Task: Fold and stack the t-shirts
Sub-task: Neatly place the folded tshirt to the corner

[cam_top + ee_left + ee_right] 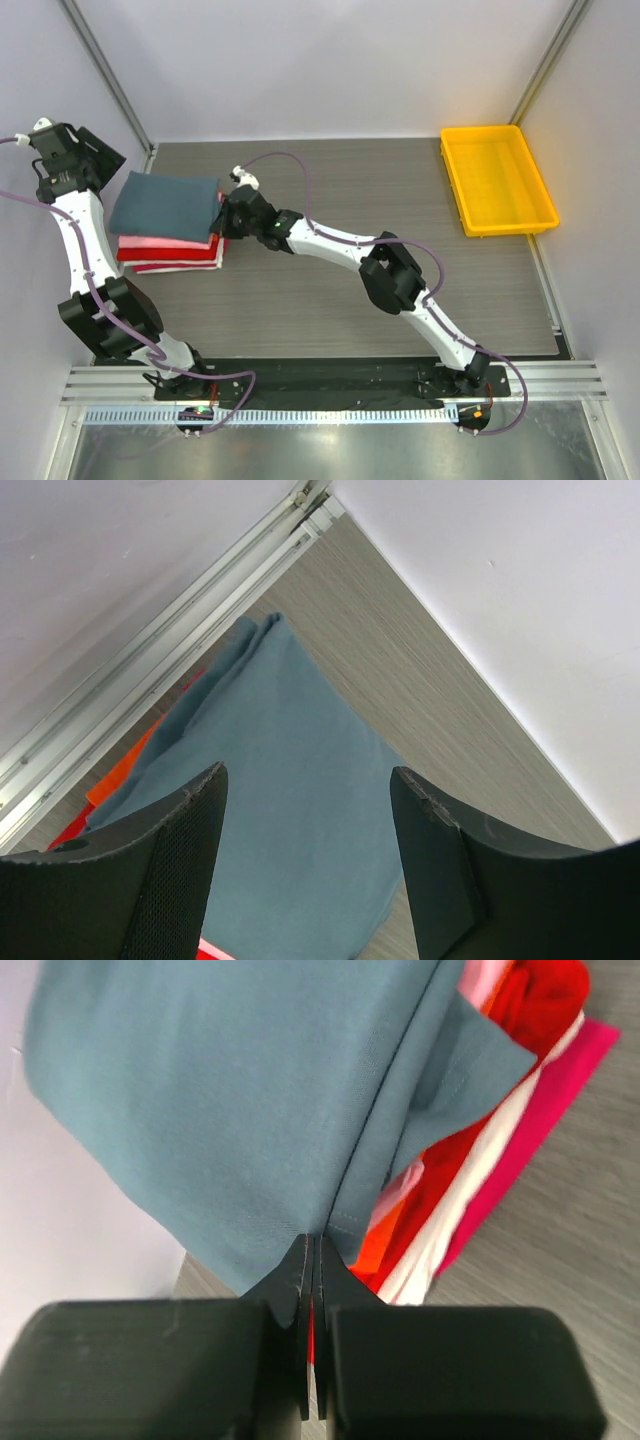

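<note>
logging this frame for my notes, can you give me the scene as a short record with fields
stack: folded shirts at the left side of the table
top layer: blue-grey t-shirt
below it: pink t-shirt, red t-shirt; a white t-shirt shows in the right wrist view
left gripper: open, above the blue-grey t-shirt, holding nothing
right gripper: shut, tips at the blue-grey t-shirt's edge; whether it pinches cloth is unclear
yellow tray: far right of the table, apart from the stack
</note>
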Controlling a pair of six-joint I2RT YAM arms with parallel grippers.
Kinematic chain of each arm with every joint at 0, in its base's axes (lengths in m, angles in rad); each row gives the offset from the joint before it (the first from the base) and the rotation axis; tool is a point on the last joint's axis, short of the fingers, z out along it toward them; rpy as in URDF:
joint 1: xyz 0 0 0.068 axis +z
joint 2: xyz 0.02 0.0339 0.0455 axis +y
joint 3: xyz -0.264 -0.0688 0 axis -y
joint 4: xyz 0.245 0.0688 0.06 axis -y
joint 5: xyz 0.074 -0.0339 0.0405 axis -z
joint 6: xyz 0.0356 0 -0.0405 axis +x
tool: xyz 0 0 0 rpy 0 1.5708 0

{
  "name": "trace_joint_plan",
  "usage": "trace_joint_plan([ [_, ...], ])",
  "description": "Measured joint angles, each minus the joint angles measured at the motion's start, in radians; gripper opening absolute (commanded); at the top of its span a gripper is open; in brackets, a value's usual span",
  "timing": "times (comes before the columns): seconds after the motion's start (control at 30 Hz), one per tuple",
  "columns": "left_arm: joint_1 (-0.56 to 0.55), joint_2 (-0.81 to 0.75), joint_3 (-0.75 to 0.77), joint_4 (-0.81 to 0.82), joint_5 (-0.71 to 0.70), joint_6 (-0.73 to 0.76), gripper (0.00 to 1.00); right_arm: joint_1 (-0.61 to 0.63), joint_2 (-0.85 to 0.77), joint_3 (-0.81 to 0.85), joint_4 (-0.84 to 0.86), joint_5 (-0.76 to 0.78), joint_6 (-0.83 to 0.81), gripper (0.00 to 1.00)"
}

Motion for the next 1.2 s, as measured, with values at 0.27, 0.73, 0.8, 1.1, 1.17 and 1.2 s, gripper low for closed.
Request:
trace_joint_plan([
  [0.27, 0.000, 0.000, 0.000, 0.000, 0.002, -0.003, 0.67, 0.020, -0.087, -0.148, 0.037, 0.000, -0.006, 0.04],
  [0.73, 0.019, -0.013, -0.188, 0.093, 0.119, -0.115, 0.58, 0.015, -0.057, 0.106, 0.058, -0.063, 0.013, 0.01],
  [0.8, 0.038, -0.025, -0.253, 0.127, 0.146, -0.146, 0.57, 0.007, -0.021, 0.193, 0.081, -0.096, 0.063, 0.01],
  [1.1, 0.184, -0.011, -0.411, 0.375, 0.389, -0.344, 0.52, -0.055, 0.218, 0.330, 0.191, -0.288, 0.407, 0.01],
  [1.17, 0.190, -0.008, -0.429, 0.412, 0.413, -0.360, 0.52, -0.066, 0.267, 0.325, 0.176, -0.312, 0.458, 0.01],
  [1.2, 0.191, -0.008, -0.437, 0.428, 0.425, -0.373, 0.52, -0.069, 0.281, 0.313, 0.165, -0.323, 0.482, 0.01],
])
